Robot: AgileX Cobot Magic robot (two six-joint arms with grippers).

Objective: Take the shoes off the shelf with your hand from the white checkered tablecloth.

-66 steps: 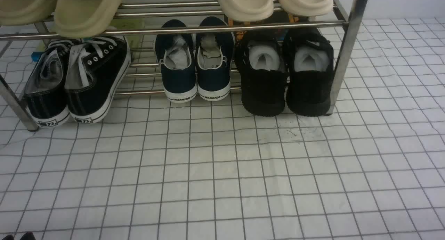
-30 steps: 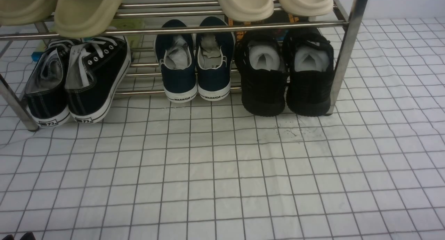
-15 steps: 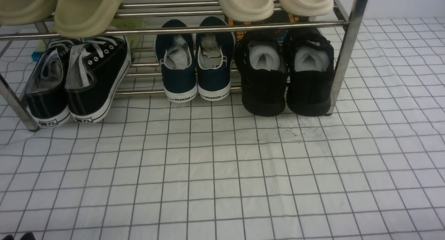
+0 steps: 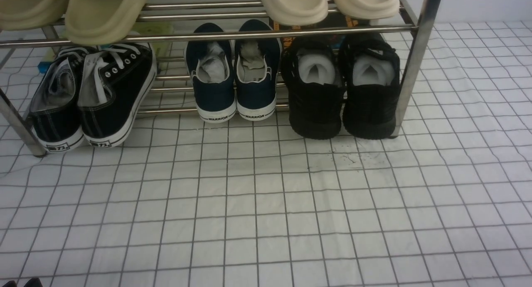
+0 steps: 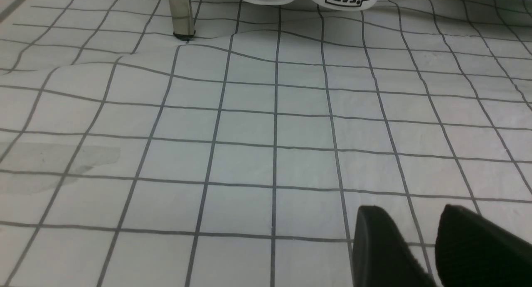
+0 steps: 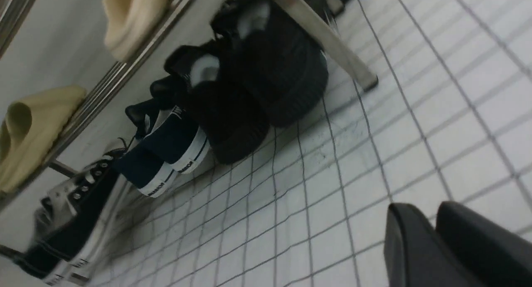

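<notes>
Scarcely anything is changed from half a second ago in the front view: the shoes (image 4: 343, 96) are found in the same place, at the right end of the lower tier of the shelf (image 4: 208, 34), heels toward the camera and low against the white checkered tablecloth (image 4: 266, 212). White paper stuffing is seen in both openings. No arm has come into the middle of the scene.

The left gripper (image 5: 409, 209) is seen low over the cloth, its fingers drawn close with only a slim wedge of cloth visible between the tips, and nothing is held. The right gripper (image 6: 419, 205) is likewise clenched on nothing, its fingers pressed side by side, well apart from the shoes.

The black pair is flanked on one side by the shelf's right front leg (image 4: 409, 75), against which the outer shoe is set, and on the other by a navy pair (image 4: 232, 83) marked "WARRIOR". Farther left, a black canvas pair with white laces (image 4: 91, 100) is tilted against the left leg. The upper tier's front bar is crossed just above the black pair's toes, and cream slippers (image 4: 328, 2) are hung over it directly above; beige slippers (image 4: 104, 13) are placed to the left.
</notes>
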